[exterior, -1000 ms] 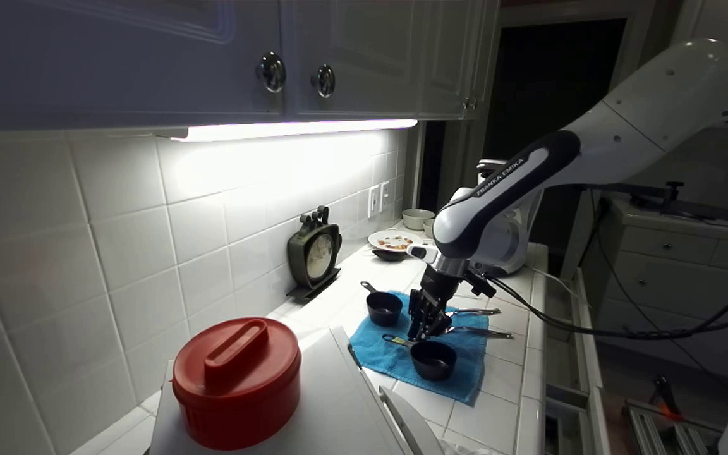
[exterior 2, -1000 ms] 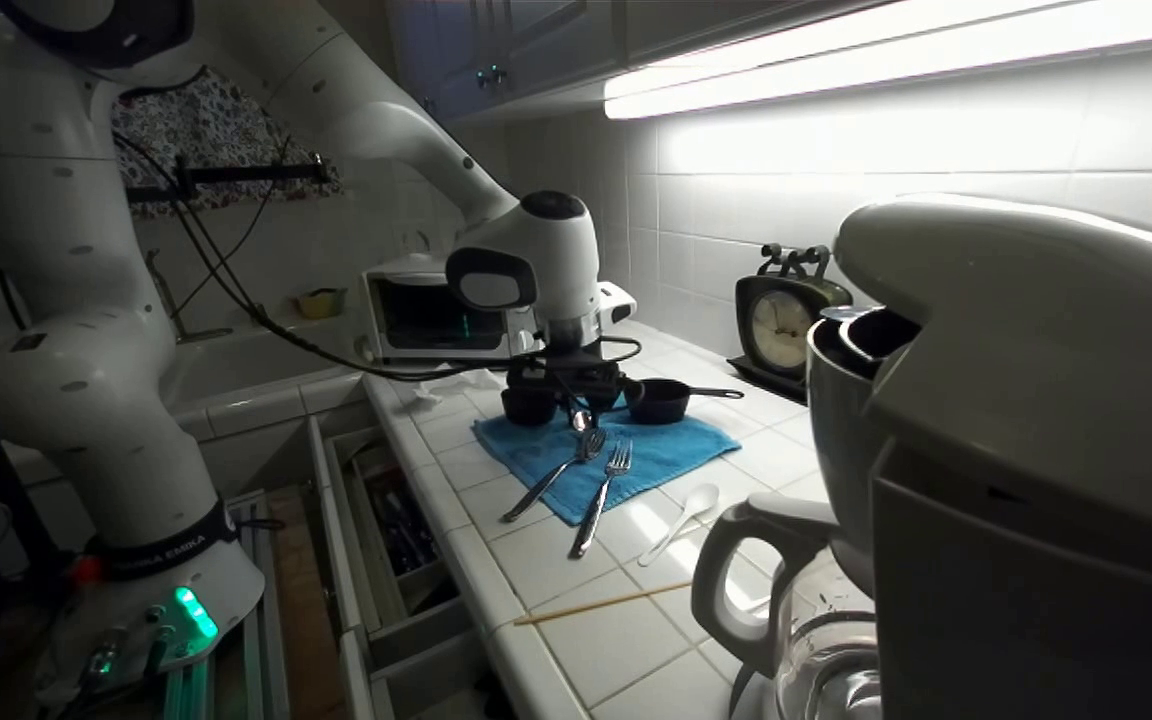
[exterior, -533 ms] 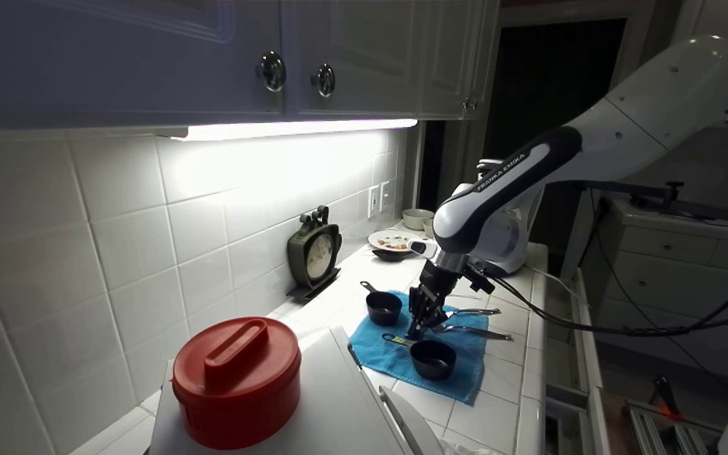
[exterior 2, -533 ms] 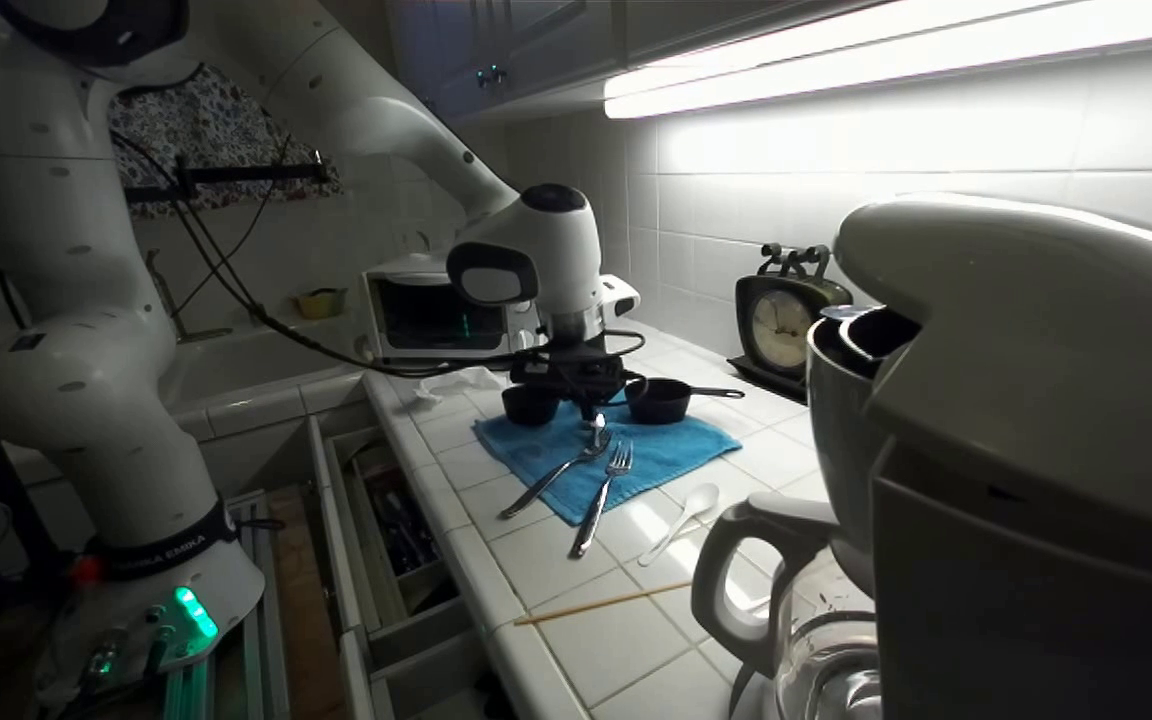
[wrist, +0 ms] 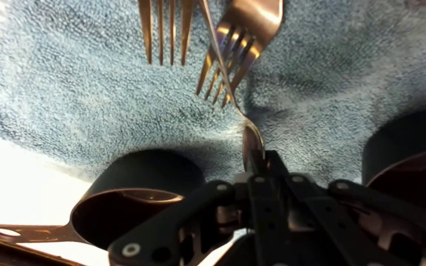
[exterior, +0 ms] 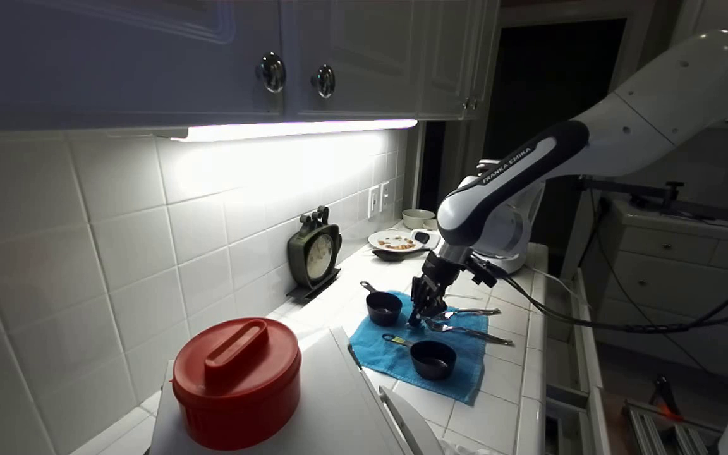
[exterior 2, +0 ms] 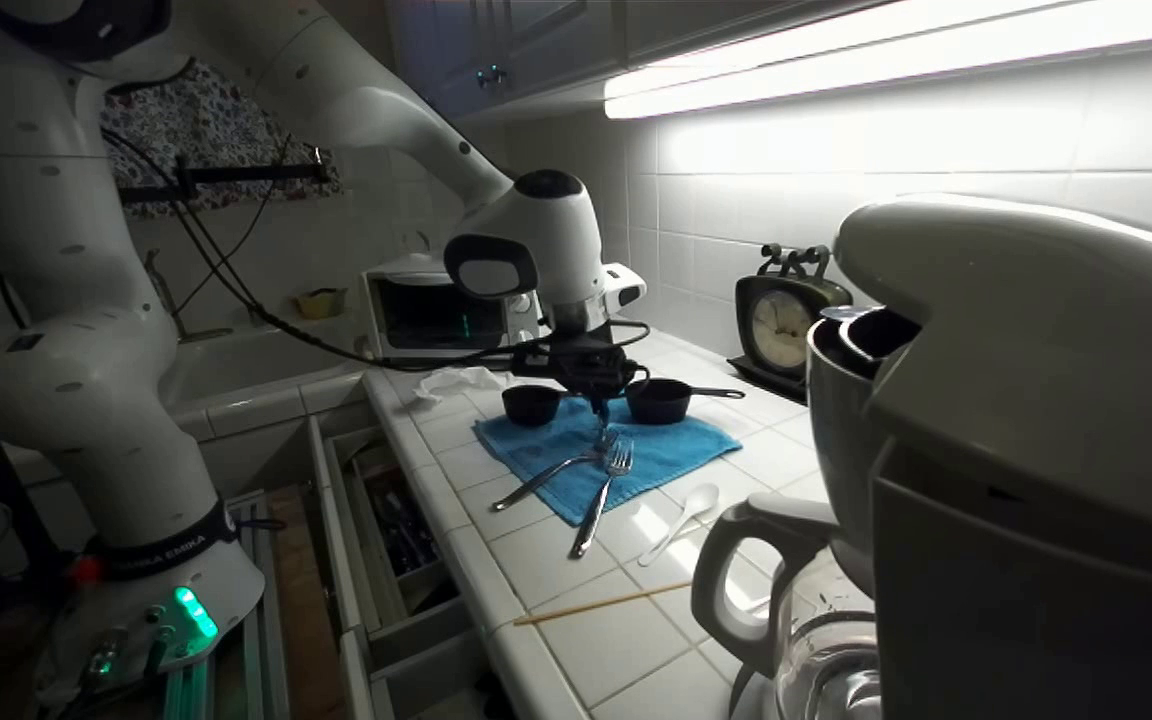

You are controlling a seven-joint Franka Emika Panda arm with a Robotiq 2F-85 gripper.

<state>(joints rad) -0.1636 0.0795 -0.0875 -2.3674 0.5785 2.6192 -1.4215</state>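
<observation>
Metal spoon [wrist: 251, 138] over blue towel [wrist: 91, 98], bowl pinched in my gripper [wrist: 264, 158]; handle crosses the tines of a fork [wrist: 258, 19], contact unclear. I judge lifting could snag that fork, or the bowl's smooth curve could twist loose.

The spoon [wrist: 250, 137] is shiny metal and slim, its bowl turned on edge and pinched between the tips of the tool [wrist: 264, 157]. In the wrist view its thin handle slants up and to the left — crossing in front of the tines of a fork [wrist: 253, 22] — and runs out past the top edge. The blue towel [wrist: 87, 103] spreads beneath; whether the spoon touches it cannot be told.
</observation>
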